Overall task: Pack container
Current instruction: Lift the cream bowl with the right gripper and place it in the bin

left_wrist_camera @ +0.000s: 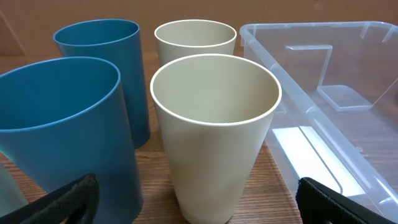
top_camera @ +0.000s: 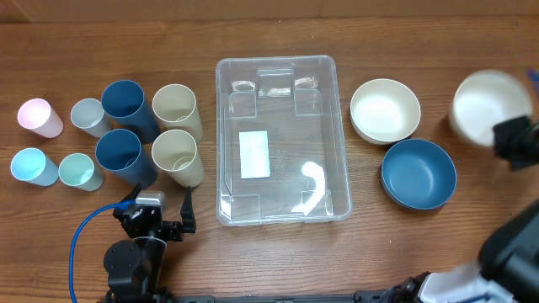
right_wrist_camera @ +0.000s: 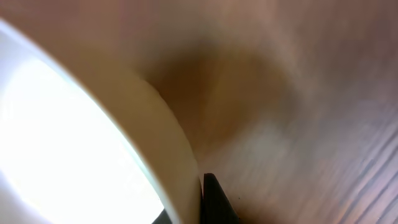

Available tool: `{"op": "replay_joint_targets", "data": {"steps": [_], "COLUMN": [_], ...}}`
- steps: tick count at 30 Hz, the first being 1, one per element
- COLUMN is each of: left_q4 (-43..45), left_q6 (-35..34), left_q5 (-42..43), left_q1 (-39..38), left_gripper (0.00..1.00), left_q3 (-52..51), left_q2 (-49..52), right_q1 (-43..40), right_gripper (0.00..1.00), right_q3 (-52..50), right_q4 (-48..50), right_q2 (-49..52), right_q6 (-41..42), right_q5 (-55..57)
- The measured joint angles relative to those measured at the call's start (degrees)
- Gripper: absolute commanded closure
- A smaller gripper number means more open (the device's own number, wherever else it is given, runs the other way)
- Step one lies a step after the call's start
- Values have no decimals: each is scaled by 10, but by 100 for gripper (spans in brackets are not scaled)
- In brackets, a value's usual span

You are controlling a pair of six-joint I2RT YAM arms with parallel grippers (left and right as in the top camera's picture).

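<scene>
The container, a large clear plastic bin with a white label on its base, sits at the table's middle with nothing in it. It also shows at the right of the left wrist view. My left gripper is open and empty, just in front of the near cream cup. In the left wrist view that cup stands between the spread fingers. My right gripper is shut on the rim of a cream bowl at the far right; the bowl looks blurred. In the right wrist view a finger presses against the bowl's wall.
Several cups stand left of the bin: two dark blue, a second cream one, pink, grey, light blue, mint. Right of the bin sit a cream bowl and a blue bowl.
</scene>
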Motion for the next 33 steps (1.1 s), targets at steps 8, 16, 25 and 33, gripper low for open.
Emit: {"op": "replay_joint_targets", "data": {"steps": [8, 16, 25, 33], "left_q4": [0, 0, 0, 0], "left_q6": [0, 0, 0, 0], "left_q5": [0, 0, 0, 0], "left_q1": [0, 0, 0, 0], "left_gripper": [0, 0, 0, 0], "left_q3": [0, 0, 0, 0], "left_q2": [0, 0, 0, 0], "right_q1": [310, 590, 601, 600], "right_gripper": [96, 96, 96, 62], "right_q3": [50, 50, 46, 45], "right_q4": [-3, 30, 138, 176], "right_q2": [-239, -89, 151, 188], "right_q6": [-44, -74, -88, -112], "right_q5": [-54, 62, 116, 110]}}
